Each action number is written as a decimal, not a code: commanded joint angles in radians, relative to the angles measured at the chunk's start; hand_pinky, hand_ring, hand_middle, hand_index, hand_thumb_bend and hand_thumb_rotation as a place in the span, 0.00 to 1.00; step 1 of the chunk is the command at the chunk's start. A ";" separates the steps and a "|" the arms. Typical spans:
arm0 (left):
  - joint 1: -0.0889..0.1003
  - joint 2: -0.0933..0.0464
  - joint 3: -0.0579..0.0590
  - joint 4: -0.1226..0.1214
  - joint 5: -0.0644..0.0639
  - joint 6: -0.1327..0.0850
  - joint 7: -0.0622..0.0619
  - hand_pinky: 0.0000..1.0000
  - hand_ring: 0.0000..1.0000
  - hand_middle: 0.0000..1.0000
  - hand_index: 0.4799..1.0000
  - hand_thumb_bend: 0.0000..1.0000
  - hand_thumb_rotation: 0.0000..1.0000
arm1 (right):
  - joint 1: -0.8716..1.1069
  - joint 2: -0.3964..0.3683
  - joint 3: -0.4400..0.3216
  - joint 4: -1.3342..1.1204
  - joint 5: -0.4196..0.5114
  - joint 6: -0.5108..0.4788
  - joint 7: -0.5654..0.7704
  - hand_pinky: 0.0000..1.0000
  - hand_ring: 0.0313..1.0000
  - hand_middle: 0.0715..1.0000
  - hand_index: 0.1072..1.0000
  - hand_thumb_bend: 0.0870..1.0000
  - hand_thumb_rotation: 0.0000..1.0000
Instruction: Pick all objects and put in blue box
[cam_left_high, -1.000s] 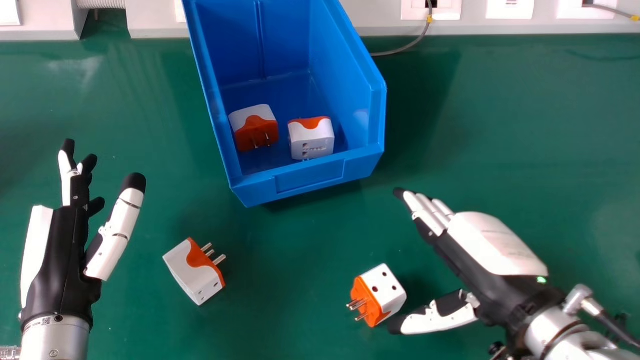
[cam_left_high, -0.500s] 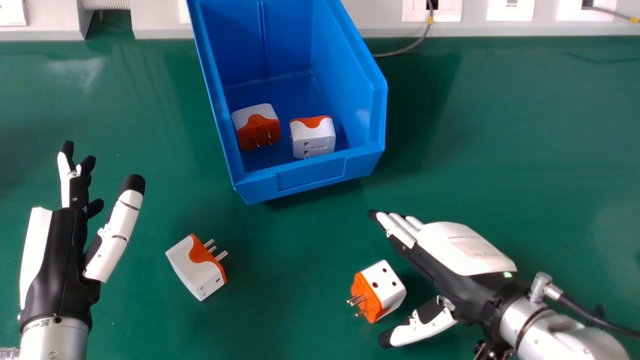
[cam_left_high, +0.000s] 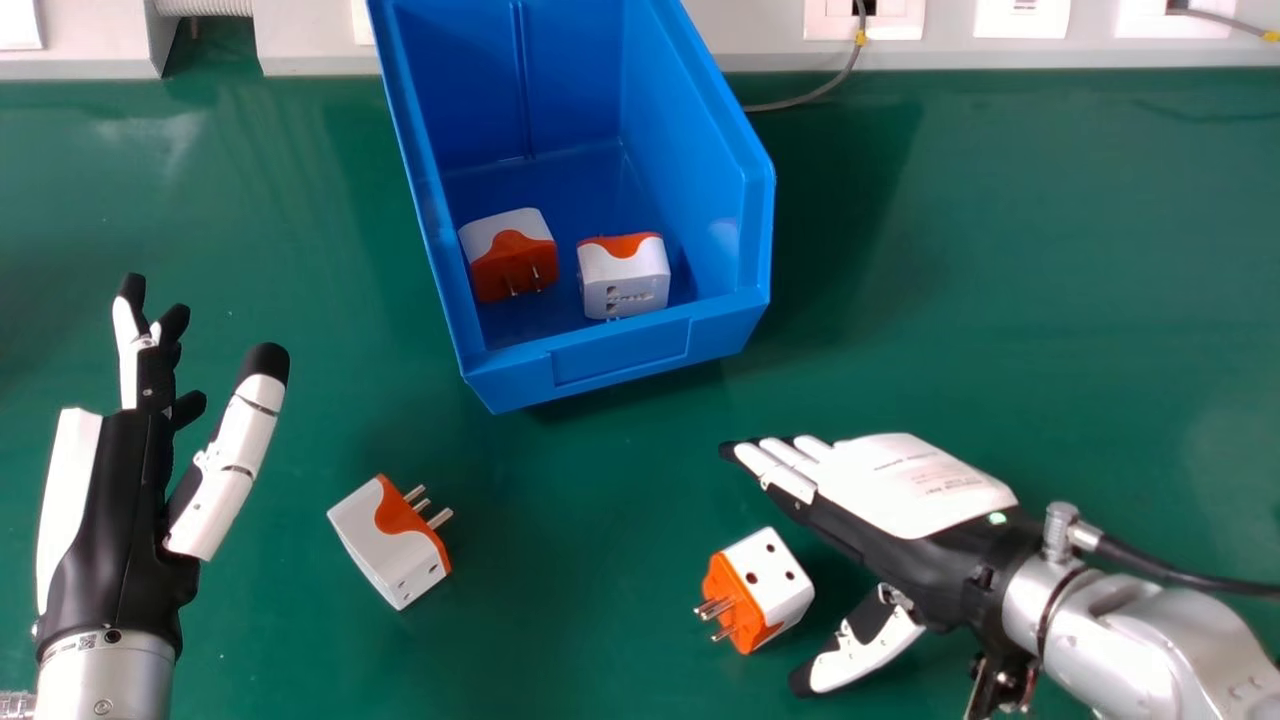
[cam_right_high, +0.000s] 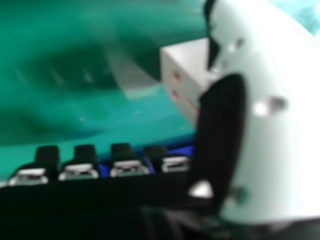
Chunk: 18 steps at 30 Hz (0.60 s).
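I view a green counter (cam_left_high: 1000, 250), socket plates (cam_left_high: 1020, 20) upper right; left robot hand (cam_left_high: 120, 510) and right robot hand (cam_left_high: 900, 490): fingers extended, thumbs apart.

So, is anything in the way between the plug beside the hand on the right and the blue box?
Just the front wall of the blue box, which the plug probably has to be lifted over. Nothing else visible stands on the table between them, though the fingertips of the right hand hang close to that path.
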 joint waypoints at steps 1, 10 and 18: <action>-0.001 0.008 0.004 -0.028 0.002 0.003 0.003 0.91 0.99 0.98 0.96 0.49 0.82 | -0.029 -0.007 0.010 0.012 -0.020 -0.022 -0.012 1.00 1.00 1.00 1.00 0.44 0.27; 0.002 0.001 -0.001 -0.051 0.003 0.023 0.004 0.91 0.99 0.98 0.96 0.49 0.82 | -0.049 0.006 0.026 0.037 -0.009 -0.038 0.010 1.00 1.00 1.00 1.00 0.42 0.25; -0.003 0.001 -0.002 -0.052 0.005 0.030 0.007 0.91 0.99 0.98 0.96 0.49 0.82 | -0.077 0.000 0.048 0.074 -0.004 -0.101 0.009 1.00 1.00 1.00 0.99 0.40 0.21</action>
